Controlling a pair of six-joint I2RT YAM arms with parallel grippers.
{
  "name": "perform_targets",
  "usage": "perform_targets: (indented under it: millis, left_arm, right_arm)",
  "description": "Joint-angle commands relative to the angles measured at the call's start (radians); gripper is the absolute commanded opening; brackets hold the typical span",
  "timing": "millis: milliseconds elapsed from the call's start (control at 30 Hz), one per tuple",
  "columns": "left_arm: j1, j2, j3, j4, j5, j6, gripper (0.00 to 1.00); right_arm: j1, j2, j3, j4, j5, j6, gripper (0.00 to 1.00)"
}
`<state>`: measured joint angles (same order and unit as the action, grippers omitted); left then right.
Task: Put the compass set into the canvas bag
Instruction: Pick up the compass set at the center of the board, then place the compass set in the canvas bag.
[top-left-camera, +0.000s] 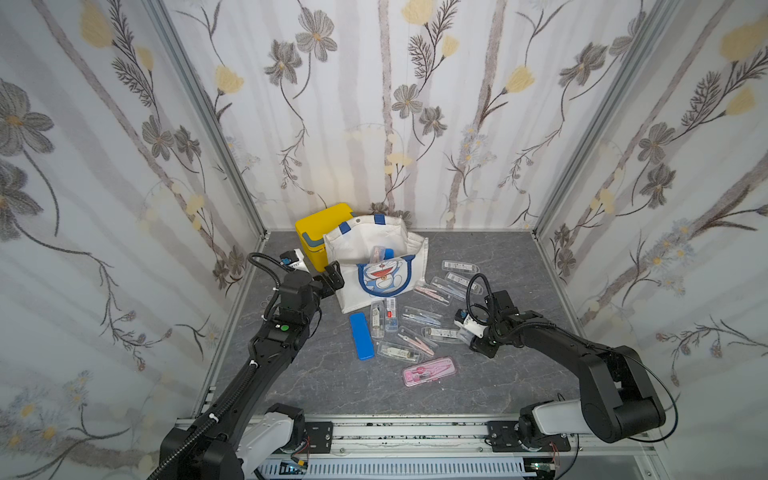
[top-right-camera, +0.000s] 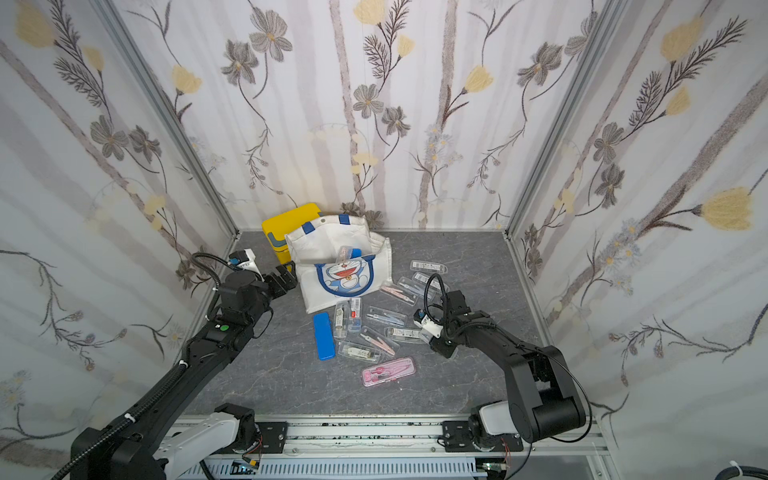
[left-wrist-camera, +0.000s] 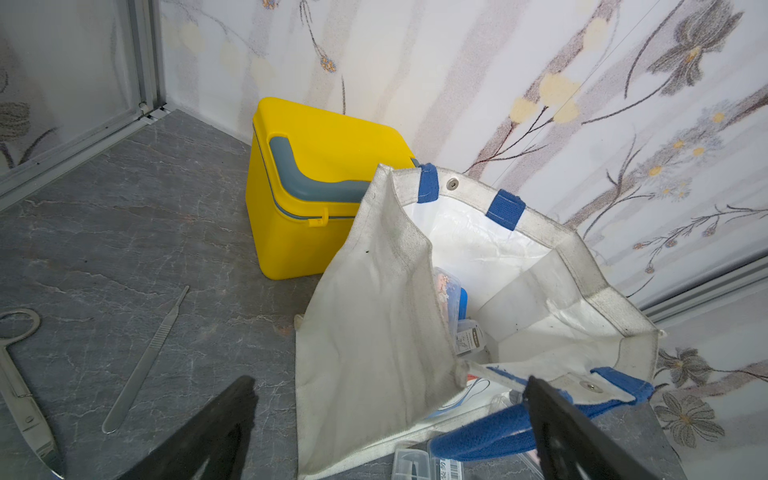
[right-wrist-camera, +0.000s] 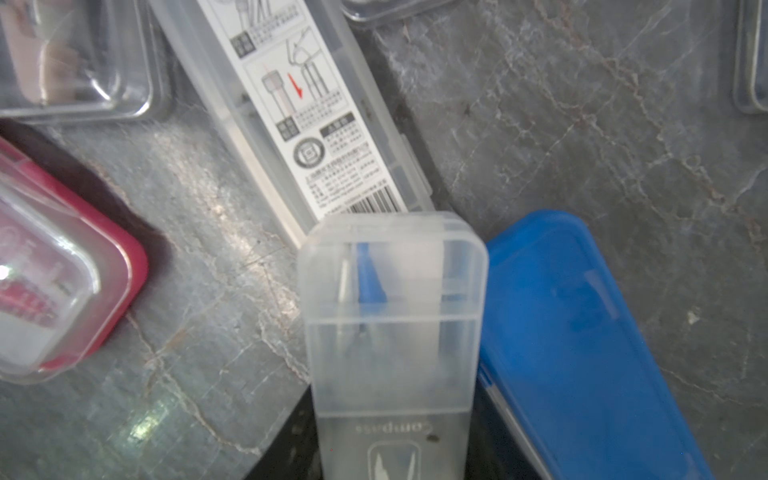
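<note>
Compass set case (right-wrist-camera: 395, 332), clear plastic, lies between the jaws of the right gripper (top-left-camera: 478, 343) on the table's right side, well apart from the bag. Its long axis runs straight out from the wrist, rounded free end farthest away, over the barcode end of a labelled clear case (right-wrist-camera: 311, 104). Inside it shows one blue-legged compass, its tips toward that free end (the moulded word "Compass" reads mirrored). Dark finger shapes flank the near end; whether they actually clamp it cannot be told. A blue case (right-wrist-camera: 582, 353) lies just beside it, and one pink case (top-left-camera: 430, 371) lies on the other side, nearer the front.

About ten more clear cases (top-left-camera: 422, 316) lie scattered between this gripper and the single canvas bag (top-left-camera: 374, 237) (white, blue handles, cartoon cat pocket). The bag stands open at the back with two or three cases (left-wrist-camera: 451, 286) inside. One long blue case (top-left-camera: 361, 340) lies in front of it, pointing front to back.

One yellow box (left-wrist-camera: 316, 199) touches the bag's far side. The left gripper (left-wrist-camera: 390, 386) hangs wide open beside the bag, holding nothing. One scalpel handle (left-wrist-camera: 145, 361) and one pair of scissors (left-wrist-camera: 20, 390) lie nearby.
</note>
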<state>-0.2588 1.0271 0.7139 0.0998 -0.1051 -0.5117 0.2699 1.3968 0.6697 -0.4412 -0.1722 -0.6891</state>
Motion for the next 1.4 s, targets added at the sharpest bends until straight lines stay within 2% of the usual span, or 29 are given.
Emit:
perform_targets:
  millis: [0, 300, 467, 633, 933, 1200, 1367]
  left_arm:
    - [0.002, -0.004, -0.004, 0.014, -0.020, 0.009, 1.00]
    - [0.001, -0.017, -0.002, 0.011, -0.028, 0.002, 1.00]
    - [0.001, -0.058, -0.006, 0.011, -0.032, -0.002, 1.00]
    - [0.002, -0.098, -0.019, 0.011, -0.056, -0.003, 1.00]
    - [0.002, -0.117, -0.032, 0.008, -0.061, -0.018, 1.00]
    - [0.002, -0.161, -0.042, -0.029, -0.081, -0.028, 1.00]
    - [0.002, -0.216, -0.057, -0.047, -0.101, -0.026, 1.00]
  right_arm:
    - [0.001, -0.010, 0.010, -0.011, -0.017, -0.006, 0.38]
    - [0.005, -0.105, 0.076, 0.020, -0.103, 0.033, 0.37]
    - [0.038, -0.117, 0.189, 0.077, -0.135, 0.078, 0.37]
    - [0.120, -0.076, 0.354, 0.113, -0.095, 0.080, 0.37]
    - [0.238, 0.187, 0.796, 0.091, -0.111, -0.077, 0.38]
    - [0.272, 0.587, 1.309, 0.038, -0.208, -0.131, 0.36]
    - [0.276, 0.778, 1.542, 0.052, -0.288, -0.131, 0.36]
